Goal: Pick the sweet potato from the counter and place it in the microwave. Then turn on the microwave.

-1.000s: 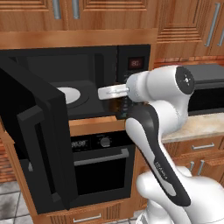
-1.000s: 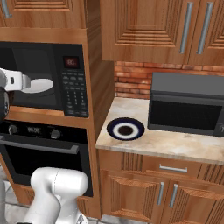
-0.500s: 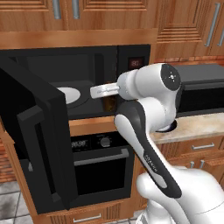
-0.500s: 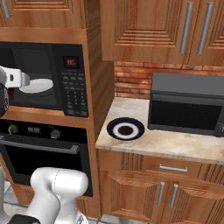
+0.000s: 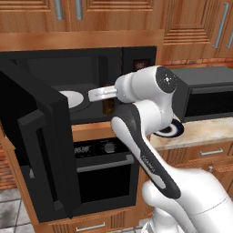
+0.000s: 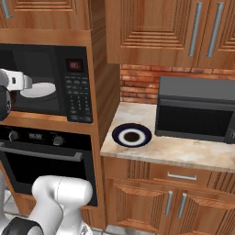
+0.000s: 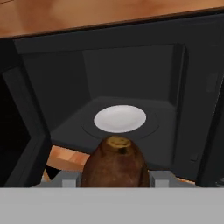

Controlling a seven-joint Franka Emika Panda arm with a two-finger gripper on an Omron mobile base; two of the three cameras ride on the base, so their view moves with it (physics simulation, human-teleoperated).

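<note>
Gripper [image 7: 114, 178], closed on the sweet potato [image 7: 114, 164] at lower centre of the hand view, is aimed at the microwave [image 7: 131, 78] turntable [image 7: 120, 118]; early release could drop it short of the cavity.

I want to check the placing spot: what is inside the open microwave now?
Inside the microwave only a white plate lies on the dark turntable. The sweet potato, held in the gripper, is in front of the opening and covers the nearest floor.
</note>
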